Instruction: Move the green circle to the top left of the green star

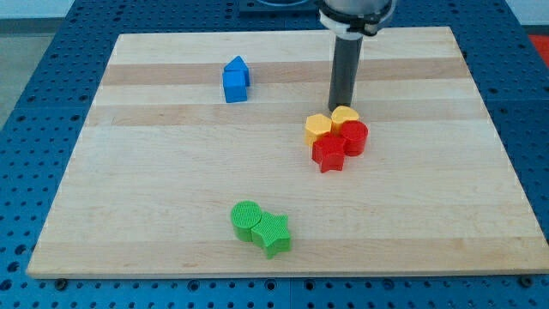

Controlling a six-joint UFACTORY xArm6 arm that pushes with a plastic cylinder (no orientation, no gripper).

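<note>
Nearest, green circle [246, 219] already touches the green star [274, 233] on its far-left side, so the task looks essentially done, while my tip [341, 106], which has no fingers to report, rests just behind the yellow blocks [330, 124].

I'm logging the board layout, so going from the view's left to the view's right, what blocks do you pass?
Two blue blocks → green circle → green star → the cluster of yellow and red blocks, with my tip just above it. Inside the cluster the blocks overlap, so I leave their order out.
</note>
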